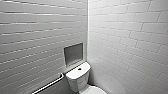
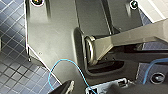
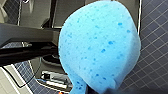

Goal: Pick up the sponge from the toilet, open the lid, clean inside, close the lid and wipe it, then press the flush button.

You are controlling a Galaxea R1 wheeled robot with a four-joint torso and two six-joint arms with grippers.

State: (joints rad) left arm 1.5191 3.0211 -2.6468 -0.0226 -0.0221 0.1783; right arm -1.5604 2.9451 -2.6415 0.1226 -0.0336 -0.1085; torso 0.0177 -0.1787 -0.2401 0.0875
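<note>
One blue sponge, its narrow end pinched in my right gripper, long axis pointing straight out; toilet sits lower centre in the head view.

The picture edges cut off the lid and part of the sponge.

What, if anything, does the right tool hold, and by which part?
The right tool holds the sponge, apparently by its narrow, squeezed end. The exact place of contact is hard to make out.
</note>
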